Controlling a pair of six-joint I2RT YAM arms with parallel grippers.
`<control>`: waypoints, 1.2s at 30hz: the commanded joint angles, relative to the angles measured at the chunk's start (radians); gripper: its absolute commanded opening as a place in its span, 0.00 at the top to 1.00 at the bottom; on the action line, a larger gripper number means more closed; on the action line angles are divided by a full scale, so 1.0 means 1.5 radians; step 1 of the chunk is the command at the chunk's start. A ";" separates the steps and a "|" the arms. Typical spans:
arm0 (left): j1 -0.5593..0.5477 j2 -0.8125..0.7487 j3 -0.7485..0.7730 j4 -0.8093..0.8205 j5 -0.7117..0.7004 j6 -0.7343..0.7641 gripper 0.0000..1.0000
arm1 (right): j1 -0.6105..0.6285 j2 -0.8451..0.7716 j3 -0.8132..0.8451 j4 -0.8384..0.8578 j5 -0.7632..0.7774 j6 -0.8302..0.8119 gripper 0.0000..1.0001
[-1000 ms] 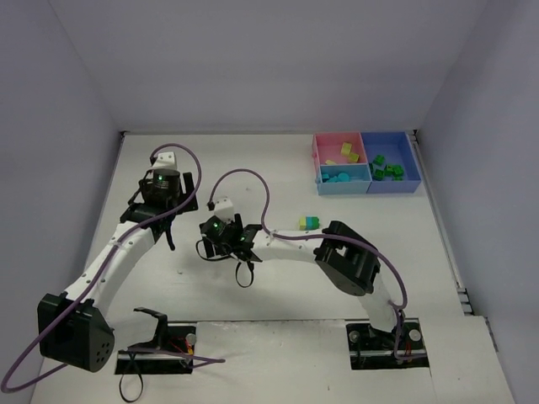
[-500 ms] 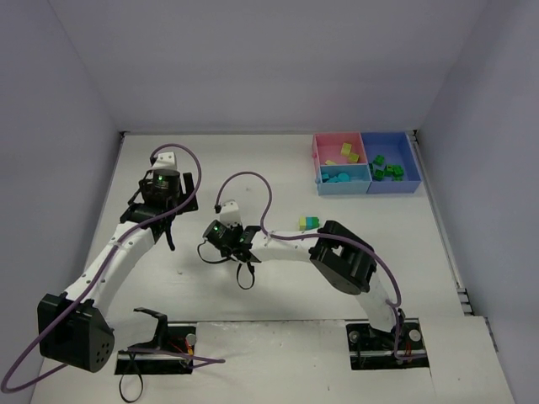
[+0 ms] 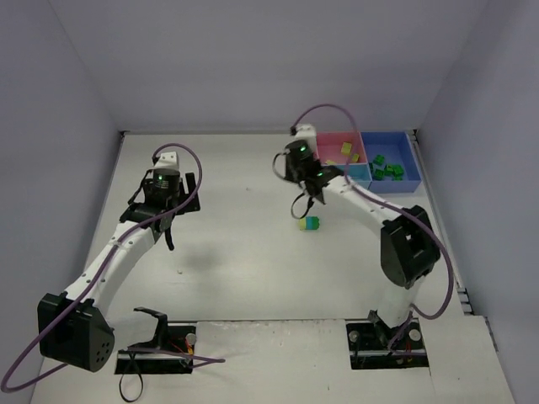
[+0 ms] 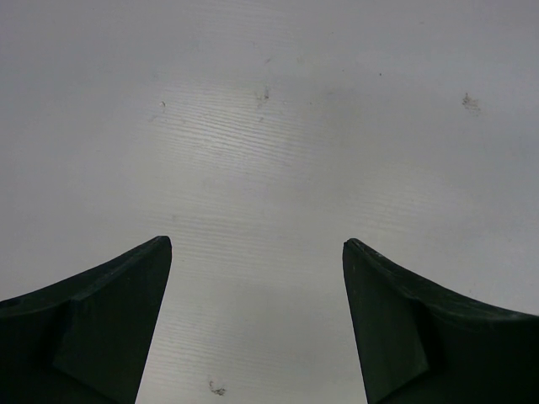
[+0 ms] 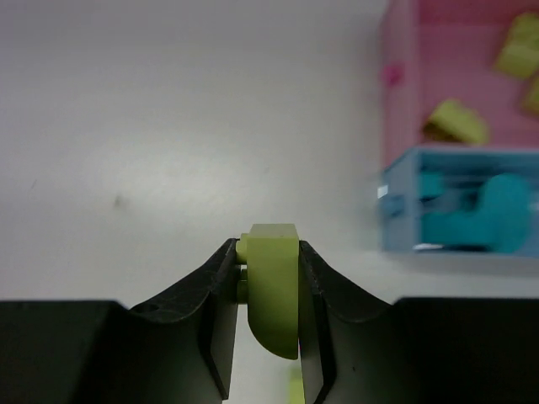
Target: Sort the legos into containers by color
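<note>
My right gripper (image 5: 268,244) is shut on a yellow-green lego (image 5: 274,286), held above the table just left of the containers. From above, this gripper (image 3: 305,199) hangs over a yellow-green and cyan lego (image 3: 309,223) lying on the table. The pink tray (image 3: 330,145) holds yellow-green legos (image 5: 455,122). Cyan legos (image 5: 497,210) lie in the light blue tray (image 3: 345,187), and green legos (image 3: 386,168) in the darker blue tray (image 3: 402,143). My left gripper (image 4: 257,252) stands open over bare table at the far left (image 3: 168,236).
White walls close in the table (image 3: 253,252) on three sides. The three trays sit joined in the back right corner. Purple cables loop over both arms.
My right arm has swung from the table's middle left up to the right, beside the trays, and its gripper closed on the yellow-green lego. The left arm stayed still.
</note>
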 commanded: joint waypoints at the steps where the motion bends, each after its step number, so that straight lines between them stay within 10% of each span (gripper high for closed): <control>1: 0.006 -0.006 0.018 0.029 0.029 0.011 0.24 | -0.117 -0.045 0.040 0.059 -0.058 -0.089 1.00; 13: 0.005 0.003 0.009 0.048 0.076 0.046 0.24 | -0.321 0.144 0.236 0.055 -0.192 -0.095 0.83; 20: 0.004 -0.008 -0.006 0.079 0.148 0.065 0.24 | -0.355 0.176 0.277 0.043 -0.249 -0.116 0.43; 36: -0.004 -0.010 -0.016 0.107 0.305 0.118 0.24 | -0.304 -0.127 -0.008 -0.055 -0.433 -0.179 0.38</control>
